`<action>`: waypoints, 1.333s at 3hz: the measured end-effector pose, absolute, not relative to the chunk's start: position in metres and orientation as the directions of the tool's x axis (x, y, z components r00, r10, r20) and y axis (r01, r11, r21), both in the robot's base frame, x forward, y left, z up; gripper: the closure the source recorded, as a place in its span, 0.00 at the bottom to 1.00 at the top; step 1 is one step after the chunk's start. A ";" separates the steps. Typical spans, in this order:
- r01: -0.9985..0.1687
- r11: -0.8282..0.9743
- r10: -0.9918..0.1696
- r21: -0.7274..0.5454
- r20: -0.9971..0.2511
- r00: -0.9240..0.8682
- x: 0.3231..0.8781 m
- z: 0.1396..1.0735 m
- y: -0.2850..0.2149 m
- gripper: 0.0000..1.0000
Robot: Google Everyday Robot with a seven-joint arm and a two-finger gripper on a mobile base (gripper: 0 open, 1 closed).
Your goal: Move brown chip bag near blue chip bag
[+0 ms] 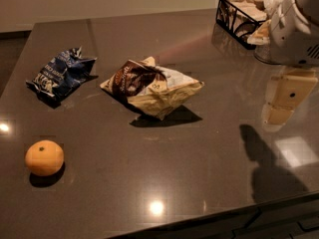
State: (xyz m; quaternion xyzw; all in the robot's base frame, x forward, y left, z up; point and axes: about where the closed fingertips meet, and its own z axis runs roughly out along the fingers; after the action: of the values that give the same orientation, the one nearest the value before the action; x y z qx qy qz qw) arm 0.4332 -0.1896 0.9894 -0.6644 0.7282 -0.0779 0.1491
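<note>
Brown bag (152, 86): crumpled cream foil with a dark panel, puffed, lying mid-table (199, 183). The blue bag (61, 75) lies apart at its 9 o'clock. The claw (281, 108) hangs at 3 o'clock, well clear; whether it is apart or together cannot be told. Advised: pinch a raised foil ridge, lift lightly, carry toward 9 o'clock, and stop short of the blue bag.
</note>
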 end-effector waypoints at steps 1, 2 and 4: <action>-0.944 0.105 -0.991 -0.313 -0.114 -0.072 0.433 0.990 -0.189 0.00; -0.937 0.144 -0.984 -0.318 -0.145 -0.102 0.451 0.990 -0.179 0.00; -0.924 0.254 -0.957 -0.287 -0.210 -0.198 0.510 0.970 -0.145 0.00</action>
State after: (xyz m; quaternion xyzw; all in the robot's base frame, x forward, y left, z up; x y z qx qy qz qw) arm 0.5098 -0.1448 0.9702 -0.6087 0.7725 -0.0486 0.1740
